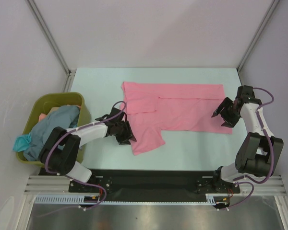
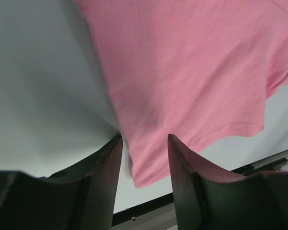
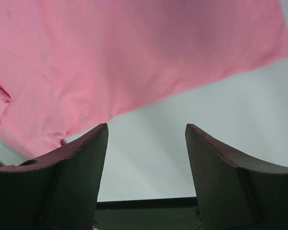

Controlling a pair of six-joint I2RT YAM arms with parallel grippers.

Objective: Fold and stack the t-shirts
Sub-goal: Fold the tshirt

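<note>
Pale counter (image 1: 192, 143) carries a limp, light pink t-shirt (image 1: 182, 108); my left fingers (image 2: 105, 163) parted astride its edge, right fingers (image 3: 86, 153) parted, empty; I'd pinch hem corners.

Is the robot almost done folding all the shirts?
Not nearly. Done: the pink shirt lies on the table with its far side folded over. In hand: the left gripper, jaws open, straddles the shirt's left edge; the right gripper, also open, hovers by its right edge. Left: folding the rest of it, then the grey-blue and teal shirts heaped in the green bin. No stack yet.
</note>
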